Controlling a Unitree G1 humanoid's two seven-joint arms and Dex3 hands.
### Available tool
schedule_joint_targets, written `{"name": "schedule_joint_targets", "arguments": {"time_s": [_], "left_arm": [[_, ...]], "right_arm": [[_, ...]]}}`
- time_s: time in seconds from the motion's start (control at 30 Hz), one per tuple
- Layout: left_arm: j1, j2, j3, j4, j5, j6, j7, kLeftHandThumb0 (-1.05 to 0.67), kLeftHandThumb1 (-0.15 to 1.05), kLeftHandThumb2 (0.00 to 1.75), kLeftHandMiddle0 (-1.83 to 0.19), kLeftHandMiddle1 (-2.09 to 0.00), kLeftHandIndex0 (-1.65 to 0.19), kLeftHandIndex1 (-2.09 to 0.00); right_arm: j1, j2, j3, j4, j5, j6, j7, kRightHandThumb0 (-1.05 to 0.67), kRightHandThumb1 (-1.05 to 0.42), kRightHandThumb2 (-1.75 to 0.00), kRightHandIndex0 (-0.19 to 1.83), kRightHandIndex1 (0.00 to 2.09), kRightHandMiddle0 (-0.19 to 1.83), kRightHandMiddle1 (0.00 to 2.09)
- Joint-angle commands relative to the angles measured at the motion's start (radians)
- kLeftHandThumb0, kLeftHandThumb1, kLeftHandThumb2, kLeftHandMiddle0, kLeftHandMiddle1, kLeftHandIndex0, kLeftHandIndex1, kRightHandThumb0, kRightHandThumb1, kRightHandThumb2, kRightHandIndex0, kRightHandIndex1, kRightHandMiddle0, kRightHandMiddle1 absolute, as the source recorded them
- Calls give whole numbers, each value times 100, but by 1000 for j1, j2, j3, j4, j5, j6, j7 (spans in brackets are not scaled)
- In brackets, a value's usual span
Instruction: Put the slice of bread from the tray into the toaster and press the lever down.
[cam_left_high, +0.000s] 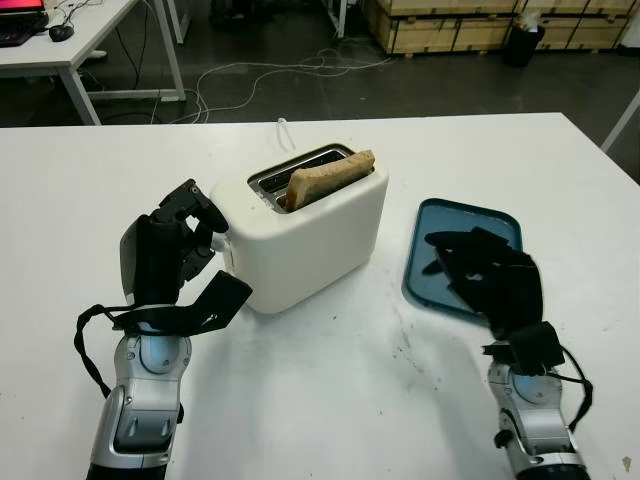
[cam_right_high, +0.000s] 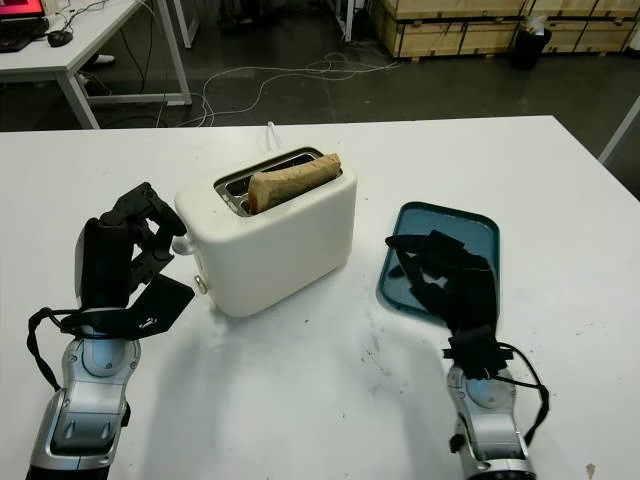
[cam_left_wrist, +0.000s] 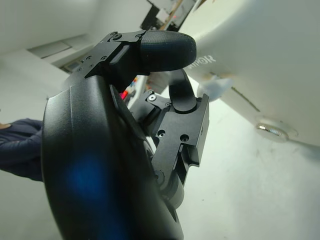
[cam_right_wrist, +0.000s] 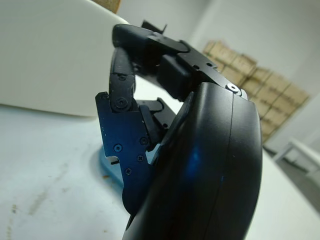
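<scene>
A white toaster (cam_left_high: 310, 235) stands in the middle of the table, and the slice of bread (cam_left_high: 330, 177) sticks up out of its slot, leaning along it. My left hand (cam_left_high: 185, 225) is at the toaster's left end with its fingers curled, just above the small white lever (cam_left_wrist: 215, 85); it holds nothing. The blue tray (cam_left_high: 490, 225) lies to the right of the toaster. My right hand (cam_left_high: 490, 275) is partly closed over the tray.
The white table (cam_left_high: 330, 400) has dark scuffs in front of the toaster. A round dial (cam_left_wrist: 272, 131) sits low on the toaster's end. Beyond the far edge are another desk (cam_left_high: 70, 50), floor cables and wooden crates.
</scene>
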Motion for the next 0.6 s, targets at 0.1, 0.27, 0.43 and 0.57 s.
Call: {"name": "schedule_joint_targets", "arguments": {"time_s": [0.1,0.27,0.43,0.57], "left_arm": [[-10,57,13,-12,16,-2,-40,3,82,53,-101,-175,-71,-175],[1,112,30,-36,9,-2,-96,3,82,50,-101,-175,-72,-175],[9,158,31,-69,42,23,-145,3,82,43,-99,-175,-70,-175],[12,185,28,-86,68,38,-181,1,89,26,-94,-174,-79,-138]], "right_arm": [[-75,21,-36,10,33,106,44,-43,-92,-48,84,175,52,174],[-150,3,-53,80,-1,91,84,-40,-92,-46,83,175,52,173],[-183,-33,-41,117,-94,81,107,-39,-92,-41,75,175,47,175],[-202,-46,-42,154,-98,47,163,-37,-92,-39,76,175,48,175]]}}
